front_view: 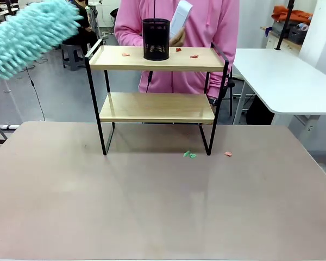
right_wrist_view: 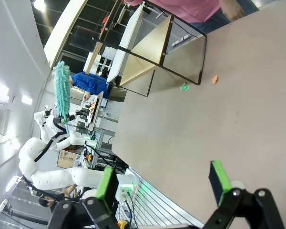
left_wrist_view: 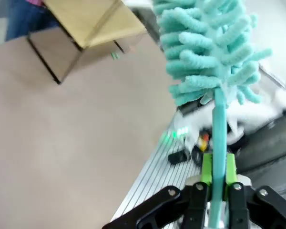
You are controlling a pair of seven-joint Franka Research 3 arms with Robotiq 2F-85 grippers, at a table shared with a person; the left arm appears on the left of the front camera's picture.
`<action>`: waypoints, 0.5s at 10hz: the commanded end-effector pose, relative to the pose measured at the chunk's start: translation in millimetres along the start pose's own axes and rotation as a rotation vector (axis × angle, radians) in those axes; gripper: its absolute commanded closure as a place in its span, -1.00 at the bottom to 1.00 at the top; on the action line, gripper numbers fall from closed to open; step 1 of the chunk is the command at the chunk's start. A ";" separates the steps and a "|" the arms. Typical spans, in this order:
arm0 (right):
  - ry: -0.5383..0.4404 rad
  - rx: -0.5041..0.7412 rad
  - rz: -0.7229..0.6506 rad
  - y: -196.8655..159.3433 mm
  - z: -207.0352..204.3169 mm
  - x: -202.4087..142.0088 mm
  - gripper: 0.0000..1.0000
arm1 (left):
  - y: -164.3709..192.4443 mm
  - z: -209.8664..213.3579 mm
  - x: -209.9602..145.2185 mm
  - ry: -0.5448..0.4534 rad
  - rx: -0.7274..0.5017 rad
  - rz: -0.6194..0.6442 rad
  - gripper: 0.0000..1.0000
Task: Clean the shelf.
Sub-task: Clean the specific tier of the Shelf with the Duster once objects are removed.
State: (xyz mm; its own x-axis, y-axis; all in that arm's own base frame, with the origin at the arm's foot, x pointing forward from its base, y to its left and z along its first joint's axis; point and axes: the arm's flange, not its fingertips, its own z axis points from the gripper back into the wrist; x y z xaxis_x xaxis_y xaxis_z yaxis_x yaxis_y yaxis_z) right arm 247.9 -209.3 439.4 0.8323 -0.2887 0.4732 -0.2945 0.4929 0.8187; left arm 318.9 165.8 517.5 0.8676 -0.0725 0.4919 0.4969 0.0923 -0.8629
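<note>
- The left gripper (left_wrist_view: pixel 218 167) is clenched on the thin turquoise handle (left_wrist_view: pixel 218 119) of a fluffy duster (front_view: pixel 27 32). The handle sits between the green pads (left_wrist_view: pixel 207 167), and the head points away from the wrist.
- The shelf (front_view: pixel 157 65) stands at the far middle of the table (front_view: pixel 152 206), in front of a person in a pink hoodie (front_view: pixel 212 32). Its long axis goes from left to right across the table.
- From the duster head, the shelf lies to the right and a little lower. The head hangs in the air beyond the shelf's left end, apart from it.
- The left arm is the nearer one, so I judge that a sweep would enter over the left side rail (front_view: pixel 93 48).
- A black mesh pen cup (front_view: pixel 156 39) stands in the middle of the top board, in the way of a straight sweep. Small red scraps (front_view: pixel 179 49) lie on both sides of it.
- The person's hand (front_view: pixel 177 37) holds something white behind the cup.
- The right gripper (right_wrist_view: pixel 164 179) is released, its jaws wide with nothing between them, above the bare table.
- A green scrap (front_view: pixel 189 155) and an orange scrap (front_view: pixel 228 154) lie on the table near the shelf's right legs.
</note>
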 end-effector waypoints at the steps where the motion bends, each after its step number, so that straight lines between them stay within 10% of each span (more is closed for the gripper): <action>1: -0.018 0.016 0.028 0.4 0.0 3.5 -1.00 | 24.8 -1.0 0.8 -0.235 0.013 0.111 0.75; 3: -0.018 0.016 0.028 0.4 0.0 3.5 -1.00 | 56.2 0.7 -1.0 -0.328 0.166 0.277 0.75; 5: -0.018 0.016 0.028 0.4 0.0 3.5 -1.00 | 43.1 24.2 -10.8 -0.221 0.053 0.141 0.75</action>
State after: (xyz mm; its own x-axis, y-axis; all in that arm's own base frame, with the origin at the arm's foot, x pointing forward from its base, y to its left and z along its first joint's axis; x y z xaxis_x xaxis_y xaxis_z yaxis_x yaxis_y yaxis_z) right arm 247.8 -209.5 439.4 0.8322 -0.2893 0.4731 -0.2941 0.4931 0.8187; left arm 340.2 192.9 463.4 0.9155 0.2187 0.3377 0.3012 0.1838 -0.9357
